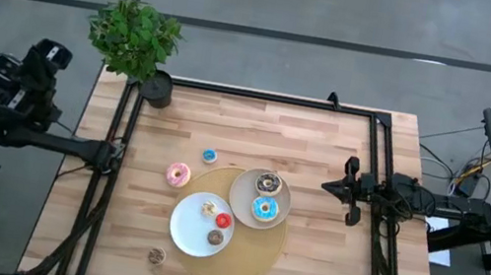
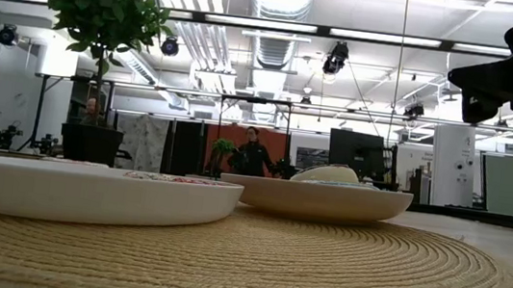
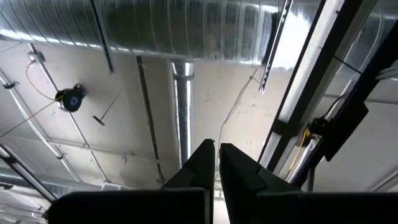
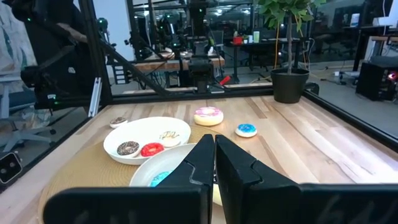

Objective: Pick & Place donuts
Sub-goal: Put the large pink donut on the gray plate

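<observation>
Woven round mat (image 2: 320,268); glossy white plate (image 2: 86,191), ring donuts (image 1: 264,209).

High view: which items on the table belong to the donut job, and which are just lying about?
Job:
pink donut
mini blue donut
brown mini donut
chocolate donut
blue-sprinkled donut
three minis on the white plate
beige plate

Lying about:
potted plant
woven mat

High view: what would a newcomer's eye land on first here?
The round woven mat near the table's front, carrying a white plate and a beige plate, both holding donuts. A pink donut lies on bare wood beside them; a leafy potted plant marks the far-left corner.
</observation>
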